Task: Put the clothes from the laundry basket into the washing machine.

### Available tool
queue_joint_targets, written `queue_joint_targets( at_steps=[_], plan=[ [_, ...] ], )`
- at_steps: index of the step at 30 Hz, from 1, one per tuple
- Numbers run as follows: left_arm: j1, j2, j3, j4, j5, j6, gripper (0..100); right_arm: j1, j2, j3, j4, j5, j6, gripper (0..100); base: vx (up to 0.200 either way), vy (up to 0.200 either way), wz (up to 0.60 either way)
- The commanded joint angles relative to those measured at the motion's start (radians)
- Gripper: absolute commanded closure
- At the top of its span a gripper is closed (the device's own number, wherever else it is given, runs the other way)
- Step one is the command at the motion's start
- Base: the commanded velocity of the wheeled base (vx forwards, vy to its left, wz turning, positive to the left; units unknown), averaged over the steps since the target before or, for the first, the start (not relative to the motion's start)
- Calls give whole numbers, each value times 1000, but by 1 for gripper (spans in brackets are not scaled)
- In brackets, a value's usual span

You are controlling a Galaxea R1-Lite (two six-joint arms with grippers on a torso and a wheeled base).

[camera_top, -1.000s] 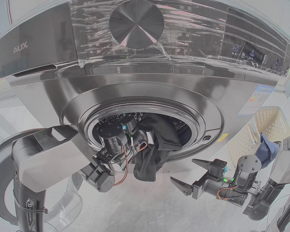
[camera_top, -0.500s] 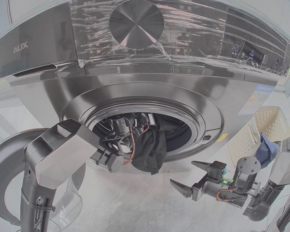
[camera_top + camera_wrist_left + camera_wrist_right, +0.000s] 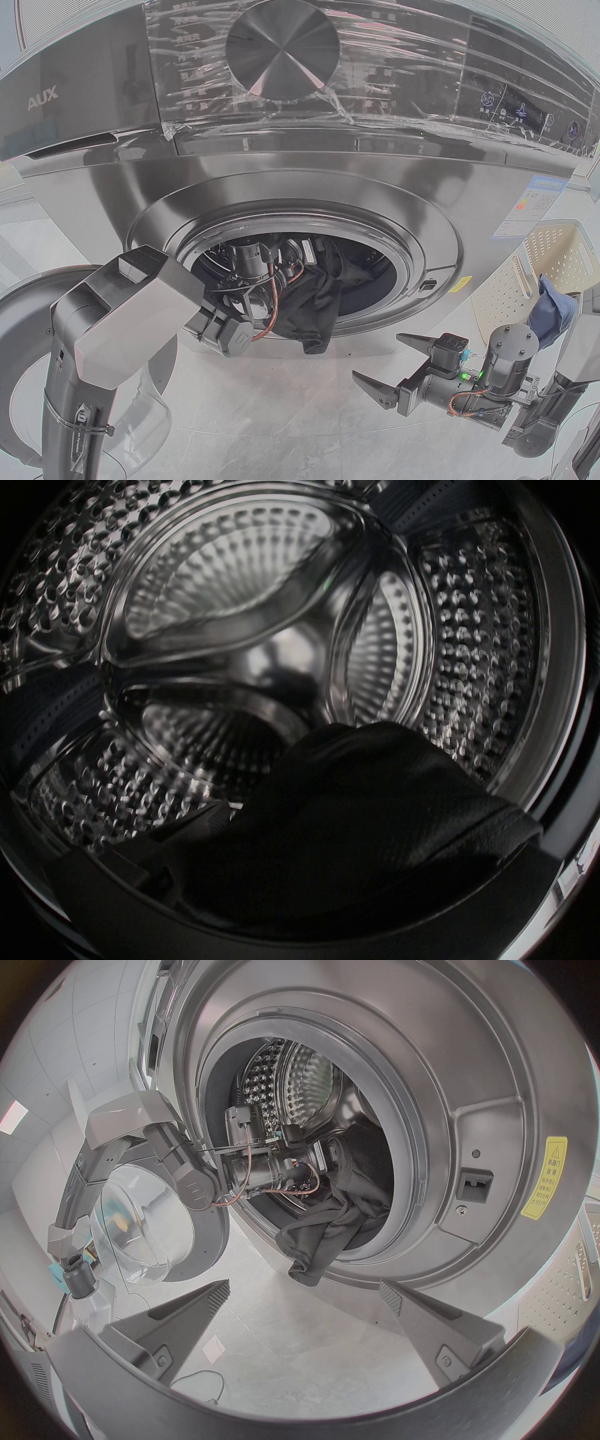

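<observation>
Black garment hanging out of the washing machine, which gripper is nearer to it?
Left. The left gripper is in the drum opening, against the black garment; the right gripper sits open outside the washing machine, lower and to the right, clear of it.

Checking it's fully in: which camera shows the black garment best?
Right wrist view: the garment drapes over the door rim, tail outside. Head view hides part behind the left arm; left wrist shows a dark fold.

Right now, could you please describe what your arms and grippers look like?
The left arm and right arm have boxy silver-grey shells. Black wrist motors carry orange cables. The right gripper has two dark, wedge-shaped fingers with textured pads and a green light.
</observation>
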Motion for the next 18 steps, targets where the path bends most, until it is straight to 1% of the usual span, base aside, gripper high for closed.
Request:
queue_joint_targets(
  at_steps=[1, 7, 17, 18],
  plan=[
    [-15, -74, 122, 41, 2, -3, 0, 1, 3, 0, -1, 0, 0, 0, 0, 0, 0],
    [-21, -82, 182, 78, -15, -1, 0, 3, 3, 0, -1, 0, 1, 0, 0, 0, 0],
    [-22, -20, 156, 110, -19, 3, 0, 3, 3, -1, -1, 0, 1, 0, 0, 0, 0],
    [-22, -11, 137, 121, -19, 2, 100, 3, 3, -1, -1, 0, 0, 0, 0, 0, 0]
  ],
)
